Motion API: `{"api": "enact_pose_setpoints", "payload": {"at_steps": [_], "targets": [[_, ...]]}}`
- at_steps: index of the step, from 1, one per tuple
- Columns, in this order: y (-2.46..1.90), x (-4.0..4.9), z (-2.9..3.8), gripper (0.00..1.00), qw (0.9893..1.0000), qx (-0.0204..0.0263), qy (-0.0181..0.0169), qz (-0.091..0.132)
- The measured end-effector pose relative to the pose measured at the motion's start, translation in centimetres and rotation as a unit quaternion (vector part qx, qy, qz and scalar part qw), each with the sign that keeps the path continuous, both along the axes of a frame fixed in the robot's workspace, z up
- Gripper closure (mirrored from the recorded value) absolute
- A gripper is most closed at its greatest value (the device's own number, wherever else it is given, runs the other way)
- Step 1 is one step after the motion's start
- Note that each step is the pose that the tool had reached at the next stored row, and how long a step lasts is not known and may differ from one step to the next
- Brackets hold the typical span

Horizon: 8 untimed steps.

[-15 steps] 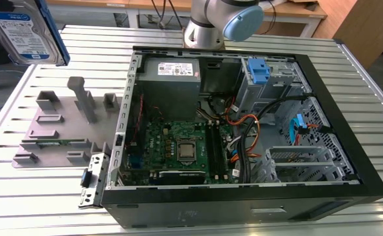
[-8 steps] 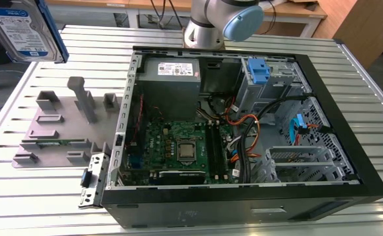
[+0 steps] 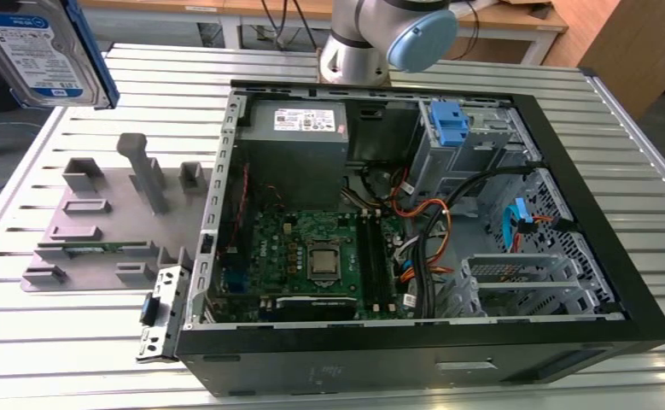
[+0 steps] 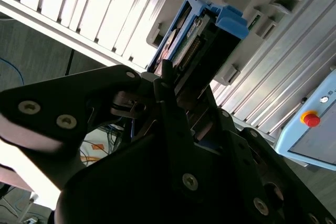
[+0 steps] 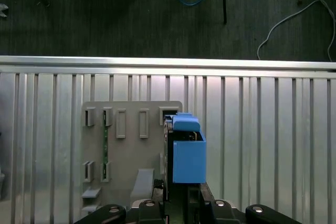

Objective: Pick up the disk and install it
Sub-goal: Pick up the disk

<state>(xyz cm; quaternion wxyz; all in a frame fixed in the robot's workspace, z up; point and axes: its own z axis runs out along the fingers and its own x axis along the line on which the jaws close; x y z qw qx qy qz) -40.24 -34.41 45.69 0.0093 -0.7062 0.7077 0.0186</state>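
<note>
Now: disk [image 3: 38, 47] high at far left of exterior view, well above grey holder plate [image 3: 104, 226], prob. to keep blue carrier clear of plate's posts. Gripper [image 5: 185, 198] jaws clamped on disk, edge-on, carrier end pointing down. Wrist faces straight down at table [image 5: 262, 129]; arm base [image 3: 361, 43] beyond open PC case [image 3: 605, 282].

- Slatted metal table [image 3: 70, 359] spans the scene, bright under even light.
- Dark floor [image 5: 105, 19] beyond its edge, strewn with a blue cable [image 5: 192, 4] and a white cable [image 5: 278, 27].
- Wooden desk [image 3: 526, 19] stands behind.
</note>
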Motion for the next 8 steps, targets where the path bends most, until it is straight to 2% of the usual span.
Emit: {"api": "enact_pose_setpoints", "payload": {"at_steps": [8], "targets": [[0.00,0.00,0.64,0.65,1.0000,0.0000,0.0000,0.000]]}}
